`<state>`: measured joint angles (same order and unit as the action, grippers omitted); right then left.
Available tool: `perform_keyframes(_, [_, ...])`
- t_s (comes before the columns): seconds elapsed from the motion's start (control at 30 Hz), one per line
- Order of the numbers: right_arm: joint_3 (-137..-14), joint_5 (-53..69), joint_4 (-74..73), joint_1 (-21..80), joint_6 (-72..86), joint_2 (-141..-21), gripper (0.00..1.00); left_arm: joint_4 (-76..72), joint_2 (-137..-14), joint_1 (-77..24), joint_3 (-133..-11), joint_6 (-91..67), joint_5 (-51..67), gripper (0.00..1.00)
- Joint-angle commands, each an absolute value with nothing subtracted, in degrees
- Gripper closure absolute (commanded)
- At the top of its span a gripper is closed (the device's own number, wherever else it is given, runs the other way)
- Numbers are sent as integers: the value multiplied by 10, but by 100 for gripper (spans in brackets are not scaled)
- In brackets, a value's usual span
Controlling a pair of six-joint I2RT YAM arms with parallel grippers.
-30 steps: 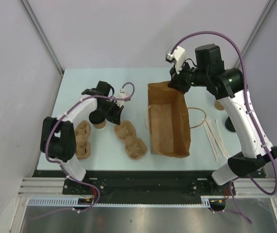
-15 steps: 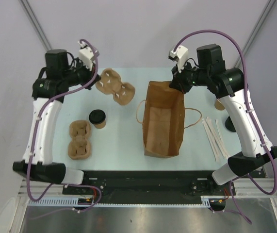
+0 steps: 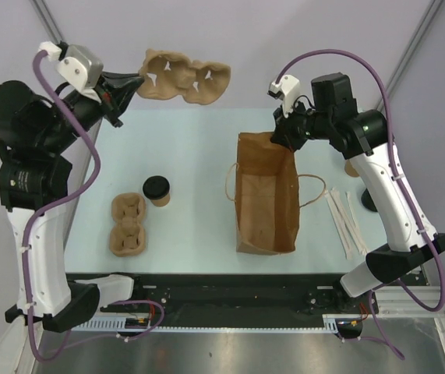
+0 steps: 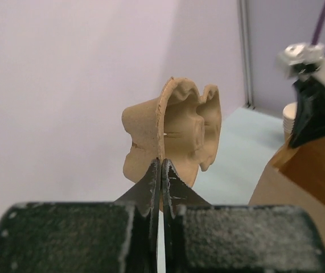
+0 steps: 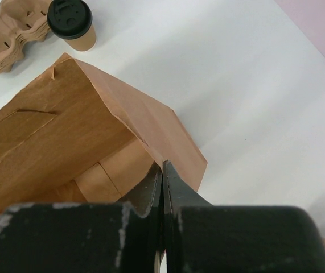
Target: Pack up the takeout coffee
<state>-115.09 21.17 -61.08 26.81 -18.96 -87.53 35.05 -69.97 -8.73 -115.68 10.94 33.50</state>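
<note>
The takeout coffee (image 3: 157,190), a tan cup with a black lid, stands on the table left of centre; it also shows in the right wrist view (image 5: 72,24). My left gripper (image 3: 134,81) is raised high at the back left and is shut on the edge of a brown pulp cup carrier (image 3: 181,75), seen edge-on in the left wrist view (image 4: 176,133). My right gripper (image 3: 281,134) is shut on the far rim of the open brown paper bag (image 3: 265,191), also in the right wrist view (image 5: 60,125).
A second pulp cup carrier (image 3: 128,226) lies near the table's left front. Wooden stirrers (image 3: 347,222) lie right of the bag. A stack of lidless cups (image 3: 352,168) and a loose black lid (image 3: 367,201) sit behind my right arm.
My left arm has swung up and back, lifting one pulp carrier from beside the cup high above the table's back left. The bag shifted slightly; my right gripper keeps hold of its rim.
</note>
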Motion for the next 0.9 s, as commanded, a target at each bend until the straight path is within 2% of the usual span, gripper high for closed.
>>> perform_keyframes(0.0, [-1149,197,-589,273,-176,-871,100,316,-714,-118,-1229,83,379,100])
perform_keyframes(0.13, [-1152,187,-590,281,-179,-876,100,338,-728,-183,-1261,82,374,100])
perform_keyframes(0.33, [-1170,159,-604,297,-178,-890,100,421,-727,-279,-1246,126,378,100])
perform_keyframes(0.63, [-1175,142,-604,300,-167,-887,100,494,-734,-311,-1237,216,381,100])
perform_keyframes(0.87, [-1175,127,-599,316,-168,-889,100,587,-772,-450,-1273,393,219,100])
